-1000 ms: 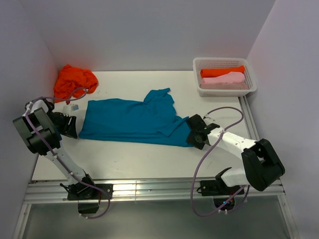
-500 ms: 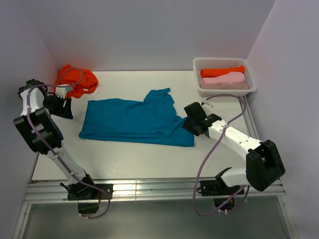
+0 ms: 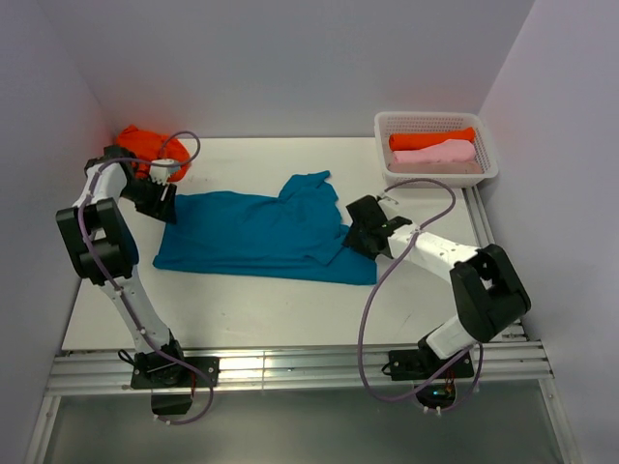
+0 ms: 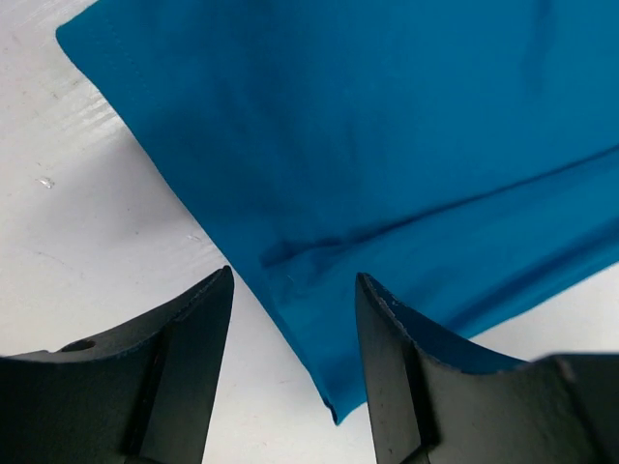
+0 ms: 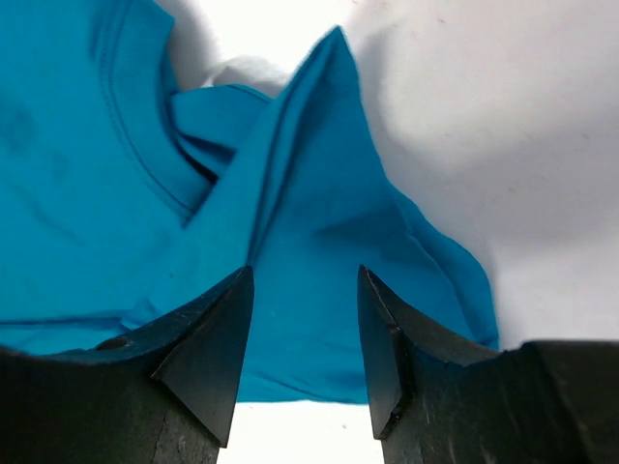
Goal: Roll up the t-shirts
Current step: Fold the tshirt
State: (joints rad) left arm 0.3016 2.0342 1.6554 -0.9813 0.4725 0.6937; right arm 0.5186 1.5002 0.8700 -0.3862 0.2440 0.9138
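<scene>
White tabletop [image 3: 242,300] fills the workspace, walled in by pale panels, and the teal t-shirt [image 3: 251,232] lies across its middle, stretched left to right and mostly flat. One sleeve sticks out toward the far side, and the fabric is bunched at the right end. A crumpled orange-red shirt [image 3: 145,147] sits in the far left corner. In the white mesh basket [image 3: 437,179] at the far right lie an orange-red roll [image 3: 430,139] and a pale pink roll [image 3: 437,153], so two shirts look finished and the teal one looks like the one in hand. The left gripper [image 3: 164,203] hangs over the far left corner of the teal shirt. Its wrist view shows the fingers [image 4: 193,338] spread apart, with the shirt's edge running beneath the gap and nothing pinched. The right gripper [image 3: 353,232] sits at the shirt's right end, and its wrist view shows the fingers [image 5: 208,338] likewise parted above folded cloth near the collar seam, gripping nothing. With an arm at each end and both jaws released, this looks like the step of tidying the shirt into a neat strip, with no rolling begun. The next move likely calls for each gripper to descend and pinch a single layer at its end. The stray sleeve and the bunched right end then need tucking in, so the strip has even width before it is rolled from one end.
</scene>
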